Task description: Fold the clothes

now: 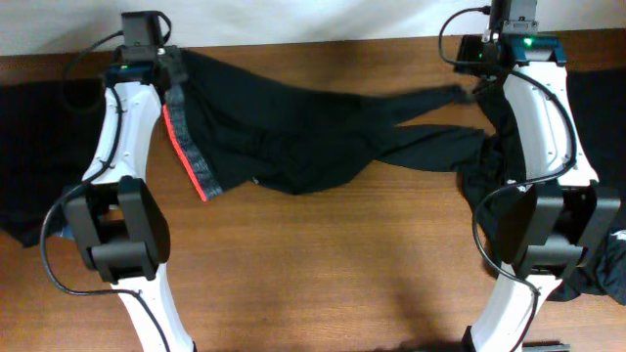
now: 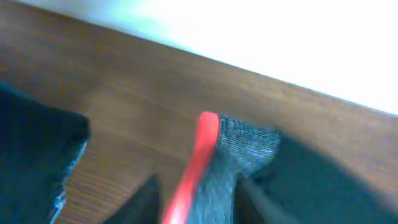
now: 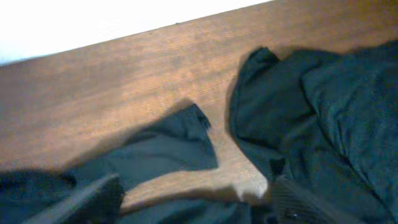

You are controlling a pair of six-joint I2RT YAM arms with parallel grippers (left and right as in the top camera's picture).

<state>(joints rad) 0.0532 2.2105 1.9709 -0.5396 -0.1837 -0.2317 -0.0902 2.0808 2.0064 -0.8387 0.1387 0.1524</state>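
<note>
The long black trousers (image 1: pixel 293 137) lie spread across the far part of the table. The red-edged grey waistband (image 1: pixel 191 156) is at the left and the two legs reach to the right. My left gripper (image 1: pixel 168 78) is at the waistband's far end; in the left wrist view (image 2: pixel 199 202) it is opening over the waistband (image 2: pixel 242 146). My right gripper (image 1: pixel 476 90) hovers over the leg ends. In the right wrist view (image 3: pixel 193 196) it is open, with a leg end (image 3: pixel 168 149) lying between and beyond its fingers.
A heap of black clothes (image 1: pixel 489 156) lies under the right arm and shows in the right wrist view (image 3: pixel 336 112). More black fabric lies at the left edge (image 1: pixel 20 196) and at the right edge (image 1: pixel 606 264). The wooden table (image 1: pixel 323 264) shows bare in front.
</note>
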